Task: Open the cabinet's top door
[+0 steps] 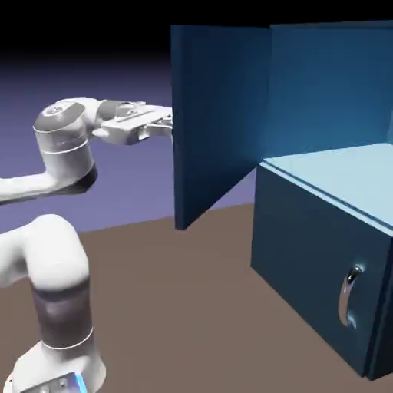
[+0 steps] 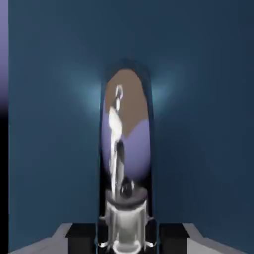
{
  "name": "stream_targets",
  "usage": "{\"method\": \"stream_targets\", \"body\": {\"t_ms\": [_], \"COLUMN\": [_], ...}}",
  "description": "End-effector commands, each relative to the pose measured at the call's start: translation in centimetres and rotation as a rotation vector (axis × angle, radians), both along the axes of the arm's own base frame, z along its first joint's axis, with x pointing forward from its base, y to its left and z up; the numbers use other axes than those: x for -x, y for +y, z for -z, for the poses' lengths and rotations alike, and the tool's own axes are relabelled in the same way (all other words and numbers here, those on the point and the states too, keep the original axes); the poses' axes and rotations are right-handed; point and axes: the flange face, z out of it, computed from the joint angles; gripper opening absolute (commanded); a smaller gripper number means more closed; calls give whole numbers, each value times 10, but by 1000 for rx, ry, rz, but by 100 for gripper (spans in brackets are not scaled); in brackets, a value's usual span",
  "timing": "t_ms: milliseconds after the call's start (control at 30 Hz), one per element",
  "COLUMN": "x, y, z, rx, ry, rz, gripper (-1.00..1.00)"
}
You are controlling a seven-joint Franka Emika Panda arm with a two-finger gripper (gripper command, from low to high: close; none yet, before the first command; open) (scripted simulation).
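The dark-blue cabinet (image 1: 322, 261) stands at the right of the exterior view. Its top door (image 1: 215, 123) is swung wide open and stands out toward the arm, baring the pale-blue interior (image 1: 345, 176). My gripper (image 1: 167, 121) reaches level against the door's outer face. The door's handle is hidden behind the panel in that view. In the hand view the door (image 2: 198, 124) fills the picture. Its curved silver handle (image 2: 124, 149) runs up the middle, mirroring the room. My gripper (image 2: 126, 238) is shut on the handle's near end.
The lower blue panel keeps its short silver handle (image 1: 351, 295) and looks closed. The brown table (image 1: 176, 307) lies between the robot's base and the cabinet. The arm's elbow (image 1: 65, 142) sits at the left.
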Motion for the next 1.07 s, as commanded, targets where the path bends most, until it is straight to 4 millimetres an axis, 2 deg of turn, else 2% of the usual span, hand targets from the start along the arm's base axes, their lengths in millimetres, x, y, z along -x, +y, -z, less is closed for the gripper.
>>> {"method": "stream_targets", "body": {"t_ms": [0,233,500,800,1000,1033], "x": [3,22,34,28,17,16], "y": [8,71,163,252,302,305], "z": [0,0,0,0,0,0], "rx": [0,0,0,0,0,0], "ry": [0,0,0,0,0,0], "rz": [16,154,350,538,646,652], "gripper": [-100,-100,-100,-100,-100,-100]}}
